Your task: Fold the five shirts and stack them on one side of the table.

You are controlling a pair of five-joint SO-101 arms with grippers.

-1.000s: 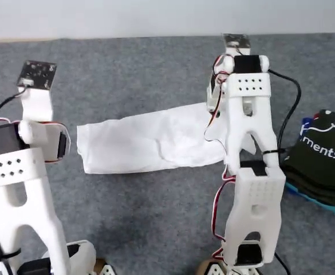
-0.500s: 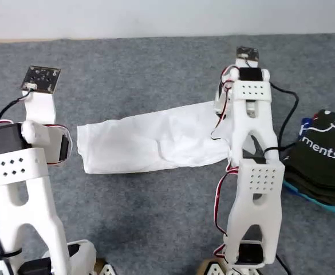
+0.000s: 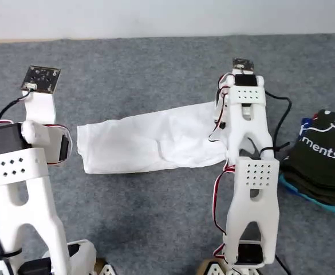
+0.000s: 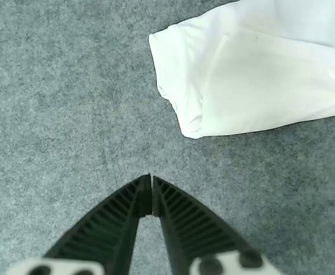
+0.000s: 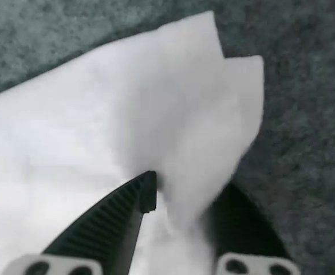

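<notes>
The right gripper (image 5: 187, 200) has its fingers (image 5: 138, 200) a narrow way apart, astride a raised ridge of the white shirt (image 5: 98, 109), one finger on top of the cloth and the other half hidden under it. We judge the pinch not yet made. The left gripper (image 4: 151, 186) has its fingers pressed together on nothing, hovering over the grey tabletop (image 3: 156, 69) just short of the shirt's other end. The shirt lies as a long, already narrowed band between the two arms, and the stack of folded shirts (image 3: 322, 160) sits at the right edge. To do this fold well, we should close on every layer of the end, lift only enough to clear the cloth below, and carry it straight along the band so that the edges meet squarely. The left gripper should pin the far end if it begins to drag.
</notes>
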